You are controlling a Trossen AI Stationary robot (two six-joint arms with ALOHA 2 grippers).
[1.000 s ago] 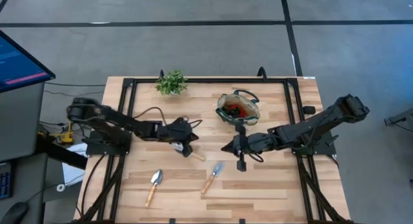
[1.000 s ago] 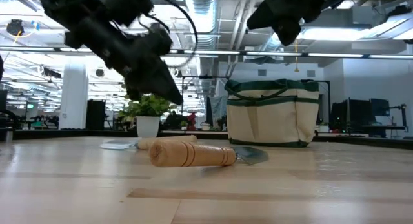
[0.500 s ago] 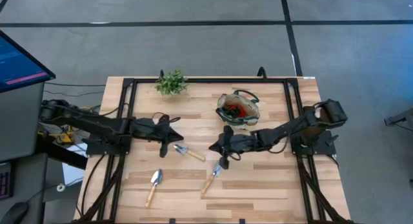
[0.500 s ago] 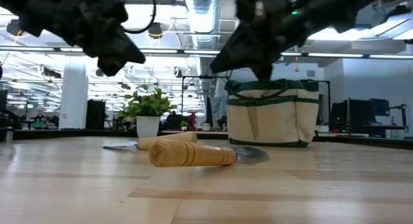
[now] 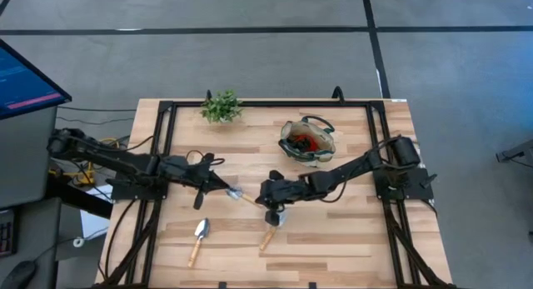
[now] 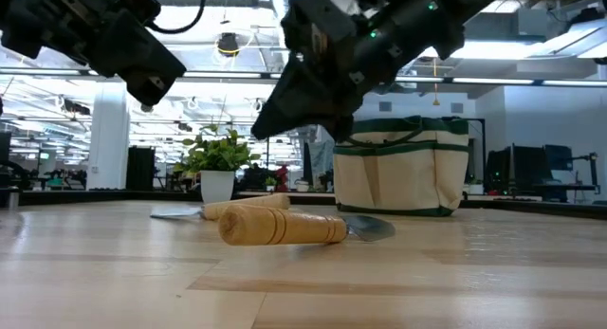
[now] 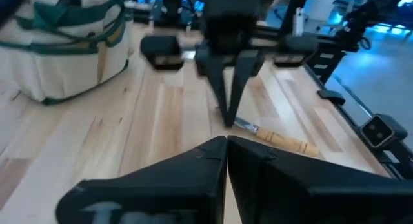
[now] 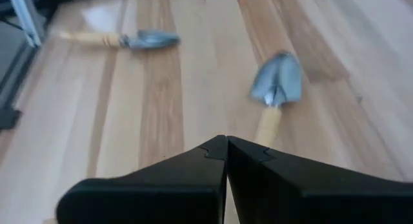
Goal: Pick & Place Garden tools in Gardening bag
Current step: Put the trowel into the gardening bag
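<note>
From above, the left gripper (image 5: 223,187) and right gripper (image 5: 270,214), both pinched closed and empty, are hovering mid-table beside two trowels (image 5: 271,230), a third (image 5: 198,239) lying apart. Low down, the gardening bag (image 6: 399,165) is standing behind. Right wrist: a trowel (image 8: 276,88) is lying just ahead.

Gardening bag (image 5: 307,141): beige fabric, dark green trim and loop handles; red and black contents visible inside from above.
Trowels (three): silver-grey metal heads, light wooden handles; one at 7 o'clock (image 5: 198,239), one at 6 o'clock (image 5: 271,232), one at centre (image 5: 242,196).
Potted plant (image 5: 221,107), 11 o'clock: green leaves, white pot.
Table (image 5: 350,239): pale wood planks, black frame rails.
Arms: black.
Floor: grey, dark seam lines.
</note>
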